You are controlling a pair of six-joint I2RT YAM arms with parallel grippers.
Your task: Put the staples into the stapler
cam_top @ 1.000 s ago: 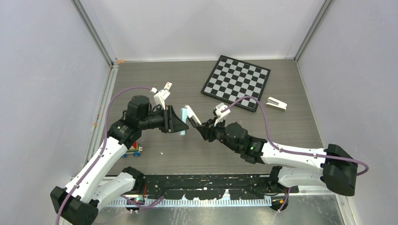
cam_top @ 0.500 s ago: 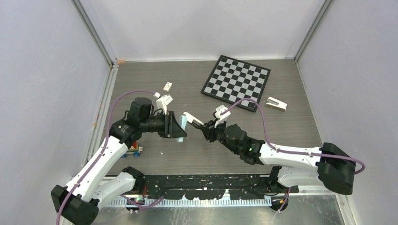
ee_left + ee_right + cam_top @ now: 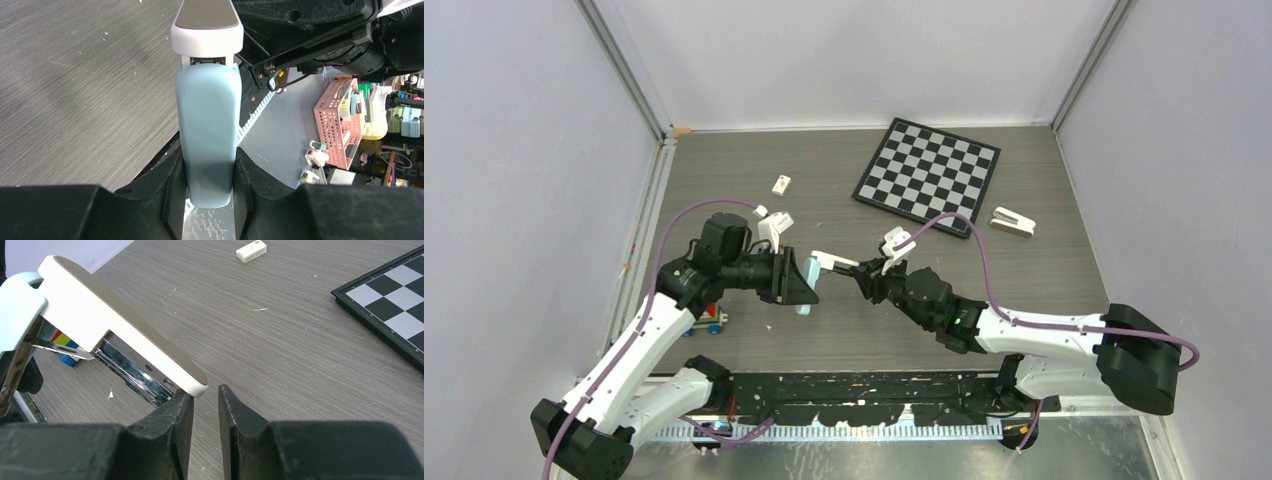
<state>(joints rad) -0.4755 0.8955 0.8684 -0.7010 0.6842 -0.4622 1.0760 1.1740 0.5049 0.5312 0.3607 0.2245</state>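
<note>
- Between the fingers of our left gripper sits the pale blue stapler, clamped by its sides and held off the table.
- Just ahead of our right gripper, the stapler's white top arm stands swung up, baring the metal staple channel beneath it. The arm's tip lies just over that gripper's left finger.
- The right jaws stand a narrow slit apart and pinch nothing.
- Far ahead of the right gripper, well apart from both hands, the staples box lies on the table. We see no loose strip.
- We judge the opening step about done and the loading not yet begun.
- Next, the left should hold the stapler steady while the right backs off the top arm. The right then goes to the box and lays a strip lengthwise into the channel, which calls for a fine pinch.
</note>
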